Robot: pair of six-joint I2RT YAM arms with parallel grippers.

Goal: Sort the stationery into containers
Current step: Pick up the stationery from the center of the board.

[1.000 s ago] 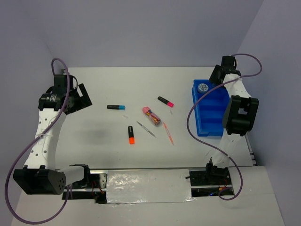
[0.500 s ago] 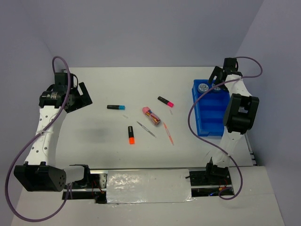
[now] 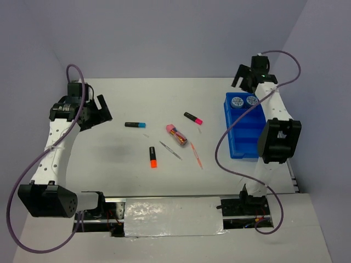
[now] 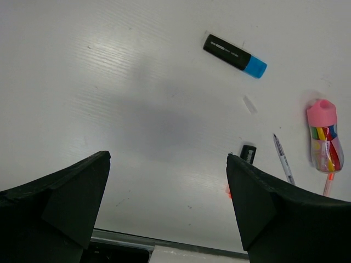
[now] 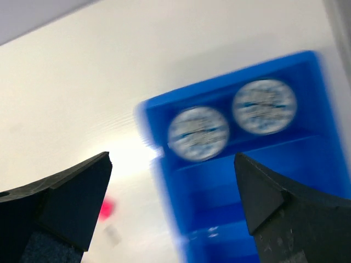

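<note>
Sitting in the topmost compartment of the blue tray (image 3: 247, 139), at the right of the overhead frame, are two round blue-grey patterned discs. The left disc (image 3: 237, 101) is just beside the right disc (image 3: 252, 100); whether they touch cannot be told.

The other stationery lies loose on the white table (image 3: 109, 164) around the middle of the frame. The blue-tipped marker (image 3: 135, 125) is furthest left and the pink-tipped marker (image 3: 193, 118) is nearest the tray. The orange-tipped marker (image 3: 153, 156) is lowest. The pink case (image 3: 176, 135) lies slanted between them, with the grey pen (image 3: 170, 150) just below it. The pink pen (image 3: 196, 155) is at its lower right.

The right gripper (image 5: 173, 159) hangs above the tray's top end, its fingers spread wide with nothing between them; its own view is blurred. The left gripper (image 4: 168, 158) is at the upper left over bare table. Its fingers are also wide apart and hold nothing, with the blue-tipped marker a little to its right.
</note>
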